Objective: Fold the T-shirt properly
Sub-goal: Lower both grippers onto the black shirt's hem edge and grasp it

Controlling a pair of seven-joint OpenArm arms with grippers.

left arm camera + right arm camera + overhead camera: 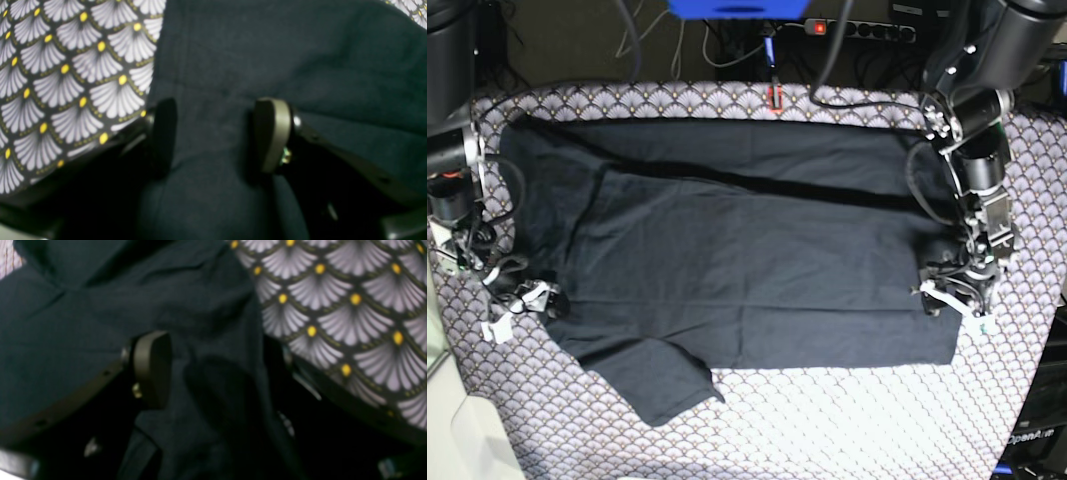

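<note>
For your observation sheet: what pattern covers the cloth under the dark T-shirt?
White-grey scallop fans with yellow dots on the patterned tablecloth, clearest in the left wrist view.

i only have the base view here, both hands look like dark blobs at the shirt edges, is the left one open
Observer: Yes. The left wrist view shows the left hand with its jaws apart and T-shirt fabric lying between them.
Operator: and the right one
Observer: The right hand is open too. The right wrist view shows one finger over the fabric, with dark cloth in the gap.
Operator: is either one off the shirt, on the tablecloth
Observer: Each hand sits right at the shirt's edge. In both wrist views the scallop-patterned tablecloth begins just beyond the outer finger.
</note>
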